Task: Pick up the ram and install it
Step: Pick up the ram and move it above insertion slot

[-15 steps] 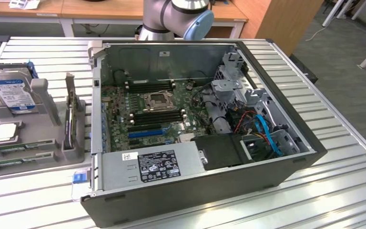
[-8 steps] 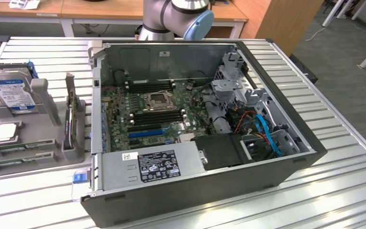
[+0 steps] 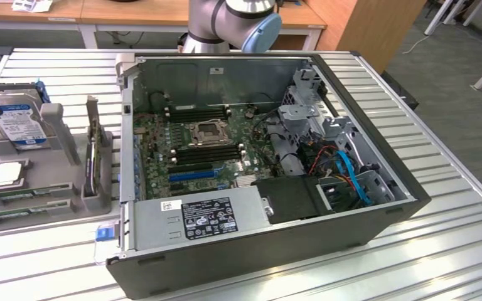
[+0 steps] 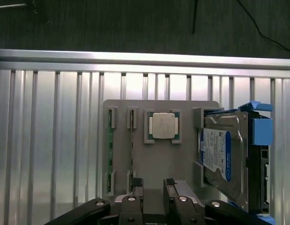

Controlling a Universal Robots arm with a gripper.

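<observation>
Pickup stage, I reckon: my pincer [image 4: 153, 183] hangs partly open, empty, over the tray [image 4: 182, 154]. The ram [image 4: 109, 150] stands edge-up along the tray's edge opposite the hard drive [image 4: 219, 154]. Grabbing needs jaws squared across it.

The ram [image 4: 109, 150] is green, slotted in a plain grey tray [image 4: 154, 164]. On that tray, the hard drive [image 4: 222, 157] is silver with a blue-and-white label. The bench [image 4: 51, 140] beneath it is ribbed silver.

Bright overhead light throws hard glare off the ribbed metal surface [image 3: 459, 251], washing several slats white. The open computer case [image 3: 224, 75] is shadowed inside. From the wrist, the surface's edge rail [image 4: 145, 58] gleams against dim floor [image 4: 135, 23].
</observation>
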